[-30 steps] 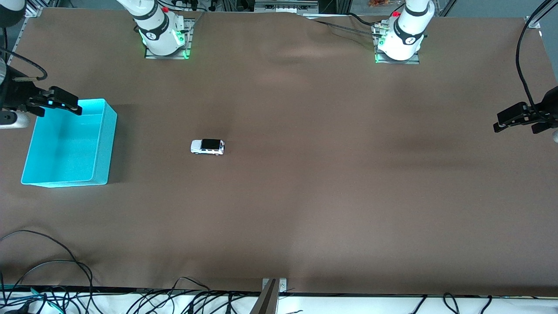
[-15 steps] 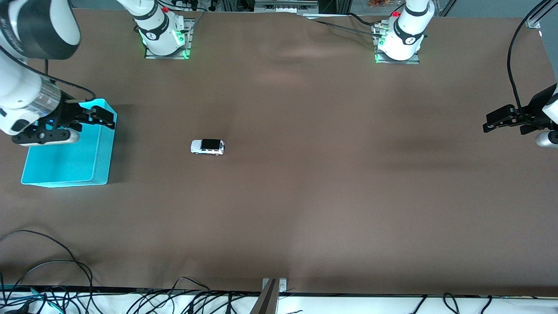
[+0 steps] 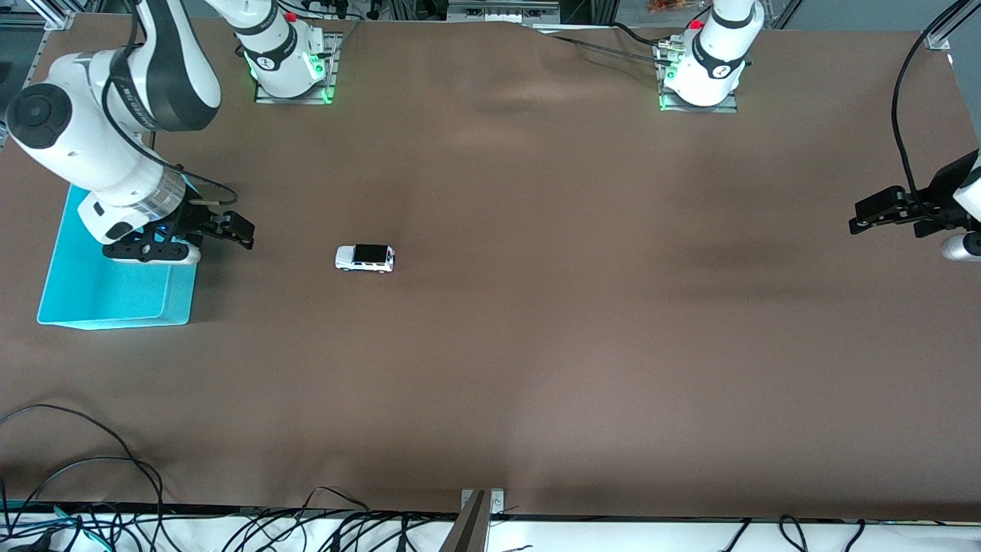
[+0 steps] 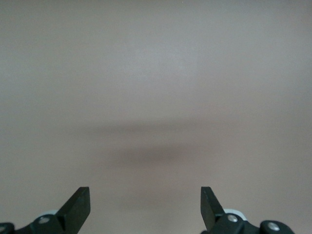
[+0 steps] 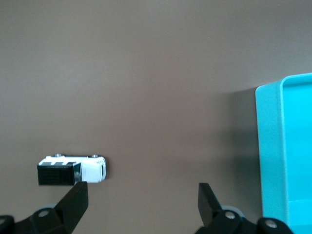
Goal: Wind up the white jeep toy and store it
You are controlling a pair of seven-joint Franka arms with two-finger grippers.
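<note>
Brown table (image 3: 536, 345), turquoise bin (image 3: 115, 307) empty

I see a table (image 3: 536, 345) covered in plain brown sheeting. Two things lie directly on it. My landmark is the turquoise bin (image 3: 107, 295) at the right arm's end. The white toy jeep (image 3: 365, 258) sits on its wheels well apart from the bin, toward the left arm's end and level with the bin's middle.
</note>
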